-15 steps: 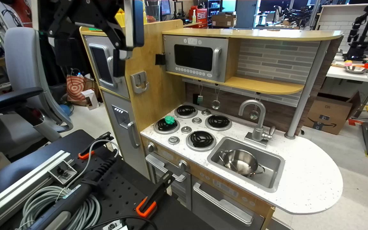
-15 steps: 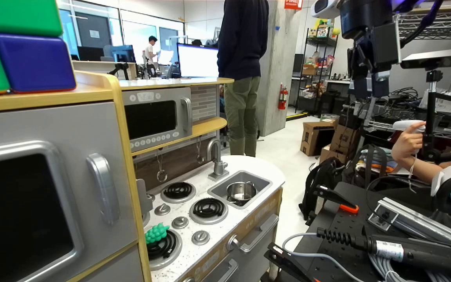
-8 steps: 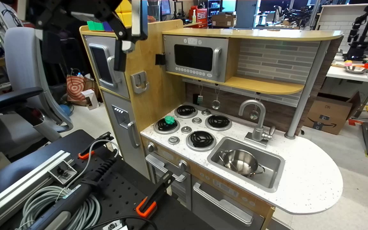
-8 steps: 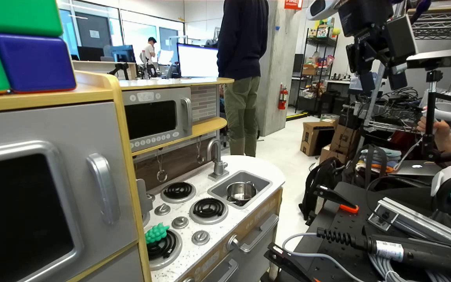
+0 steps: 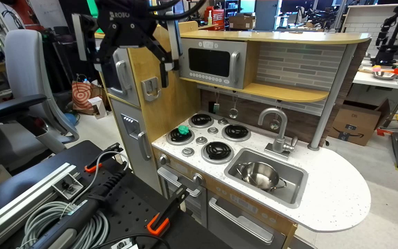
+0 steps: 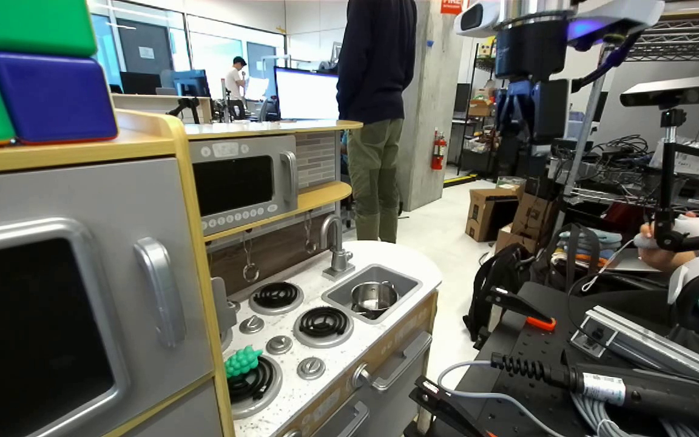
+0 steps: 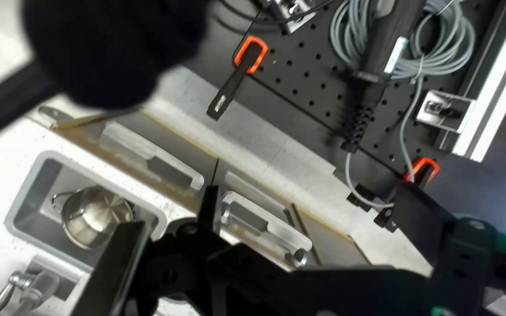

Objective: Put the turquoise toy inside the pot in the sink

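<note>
Line up first, then straight down

My black two-fingered hand point(image 5: 132, 74) hangs high and well apart from the work, its fingers spread wide with nothing between them. That spread suits the approach, I judge — what the step asks of me now is placement. In both exterior views the knobbly turquoise toy point(image 5: 183, 129) sits on the front black coiled burner point(image 5: 177, 139), beside the tall yellow-brown wooden side panel point(image 5: 171, 100) and lower than my fingertips. I can't make it out in the wrist view, so I'd steer by the exterior views until it comes in beneath me.

Going down, I'd turn the hand so that neither finger has to squeeze in between toy and panel — that side looks tight. Then straight down, a fingertip on each side of the toy's middle, stopping short of pressing on the burner. The bumps may let it roll, so I'd close slowly and lift a little to test the hold.

Farther out, the round shiny silver metal pot point(image 5: 261, 175) rests in the rectangular silver-grey sink point(image 5: 290, 190), with the curved grey faucet point(image 5: 283, 124) behind it. For the carry, I'd rise first and come in from the burner side, clear of the faucet, then lower to the pot's mouth before letting go.
</note>
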### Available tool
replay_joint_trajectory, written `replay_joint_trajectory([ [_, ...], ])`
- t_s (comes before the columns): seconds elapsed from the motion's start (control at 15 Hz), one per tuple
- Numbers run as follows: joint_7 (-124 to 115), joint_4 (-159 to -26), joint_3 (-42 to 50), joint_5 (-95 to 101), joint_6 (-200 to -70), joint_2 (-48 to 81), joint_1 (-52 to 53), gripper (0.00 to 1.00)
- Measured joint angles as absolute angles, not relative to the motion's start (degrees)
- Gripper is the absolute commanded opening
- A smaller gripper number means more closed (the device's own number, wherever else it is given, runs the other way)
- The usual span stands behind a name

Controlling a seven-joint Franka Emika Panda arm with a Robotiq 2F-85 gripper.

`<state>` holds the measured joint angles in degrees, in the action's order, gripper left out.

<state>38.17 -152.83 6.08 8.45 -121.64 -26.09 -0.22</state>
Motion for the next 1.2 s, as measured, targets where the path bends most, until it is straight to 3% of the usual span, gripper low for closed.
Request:
replay_joint_trajectory([
  [0.53,38.37,-157.1,6.27,2.47,-155.55,-21.16,7.42,1.0],
  [0.8,39.06,-153.3,7.82,-4.65,-158.73,-15.72,13.26,1.0],
  [1.2,39.16,-151.47,7.91,-5.05,-158.73,-12.91,13.58,1.0],
])
